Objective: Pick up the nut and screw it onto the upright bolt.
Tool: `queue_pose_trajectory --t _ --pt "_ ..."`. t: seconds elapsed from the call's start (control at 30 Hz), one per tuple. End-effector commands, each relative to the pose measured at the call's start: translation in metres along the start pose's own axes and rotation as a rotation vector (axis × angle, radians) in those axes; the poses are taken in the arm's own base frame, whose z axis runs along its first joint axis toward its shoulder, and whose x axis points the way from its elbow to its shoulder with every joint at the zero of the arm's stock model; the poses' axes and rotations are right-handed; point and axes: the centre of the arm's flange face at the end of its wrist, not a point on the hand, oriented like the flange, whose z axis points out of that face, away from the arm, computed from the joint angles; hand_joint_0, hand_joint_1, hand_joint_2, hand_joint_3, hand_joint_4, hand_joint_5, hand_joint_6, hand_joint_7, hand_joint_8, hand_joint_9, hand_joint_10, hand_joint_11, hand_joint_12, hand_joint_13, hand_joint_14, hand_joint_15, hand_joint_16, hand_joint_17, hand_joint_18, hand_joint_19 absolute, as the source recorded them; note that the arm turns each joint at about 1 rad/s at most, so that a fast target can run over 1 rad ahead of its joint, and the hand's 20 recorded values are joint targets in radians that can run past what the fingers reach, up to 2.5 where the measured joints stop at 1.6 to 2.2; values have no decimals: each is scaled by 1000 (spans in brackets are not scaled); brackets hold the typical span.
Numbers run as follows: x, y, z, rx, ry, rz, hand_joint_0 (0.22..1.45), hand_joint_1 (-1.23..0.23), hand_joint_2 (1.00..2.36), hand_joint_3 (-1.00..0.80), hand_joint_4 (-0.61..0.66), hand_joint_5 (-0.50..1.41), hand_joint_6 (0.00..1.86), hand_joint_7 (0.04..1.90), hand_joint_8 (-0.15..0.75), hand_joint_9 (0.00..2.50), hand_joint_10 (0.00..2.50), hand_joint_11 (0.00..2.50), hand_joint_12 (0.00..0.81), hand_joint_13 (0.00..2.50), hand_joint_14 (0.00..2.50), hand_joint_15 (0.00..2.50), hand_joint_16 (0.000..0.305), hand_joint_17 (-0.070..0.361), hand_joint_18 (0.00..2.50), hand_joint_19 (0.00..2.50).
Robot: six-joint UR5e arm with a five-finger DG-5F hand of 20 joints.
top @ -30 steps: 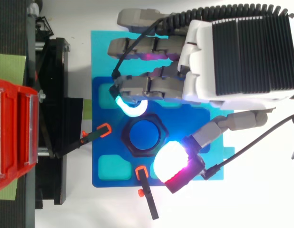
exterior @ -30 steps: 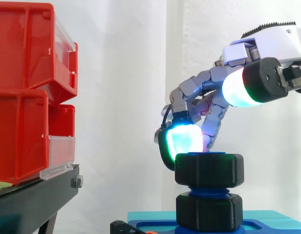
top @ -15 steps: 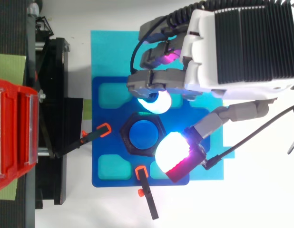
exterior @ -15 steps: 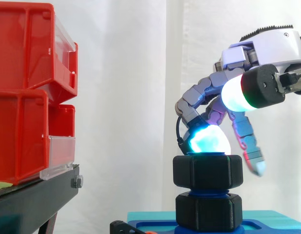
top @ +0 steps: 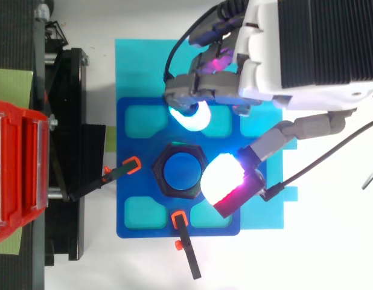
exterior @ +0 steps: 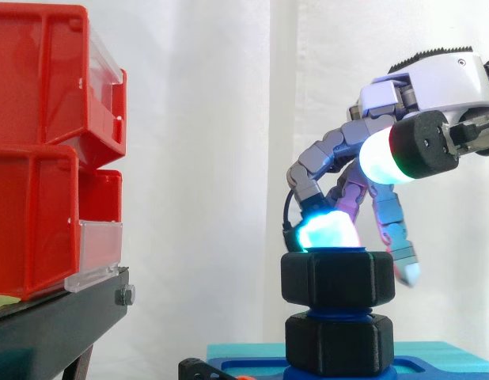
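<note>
A black hex nut sits on top of the upright blue bolt, above a second black nut at the bolt's foot. The bolt stands on a blue base plate. My hand hovers over the right of the nut, open, fingers bent downward. One cyan-glowing fingertip rests at the nut's top rim, just beyond its far edge in the top view. The white-glowing thumb pad hangs above the nut's right side and higher than it. Nothing is held.
Red bins stand stacked on a black stand at the left. Two black clamps with orange tips hold the base plate. A cyan mat lies under it.
The cyan fingertip swept from the nut's left side up and over to its top rim. The hand shifted toward the far side of the plate. One finger straightened downward behind the nut.
</note>
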Motion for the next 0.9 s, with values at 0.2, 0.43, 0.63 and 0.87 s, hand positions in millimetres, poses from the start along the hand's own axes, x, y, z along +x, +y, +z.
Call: queue_pose_trajectory --t 0.2,0.43,0.63,0.87 --pt "-50 -6 -7 -18 -11 -24 458 -285 1000 -500 231 -65 504 874 283 1343 6 125 357 774 0 19 49 111 578 189" --pt "-46 -5 -7 -14 1 -29 446 -303 1000 -500 150 -132 502 687 266 885 0 0 386 463 0 0 57 128 284 115" --pt "-19 6 2 -39 -19 -29 431 -296 1000 -500 99 -154 501 613 245 526 0 0 397 155 0 0 61 136 0 0" --pt "12 28 15 -85 -72 0 425 -255 1000 -500 79 -164 501 611 237 363 0 0 400 0 0 0 64 144 0 0"
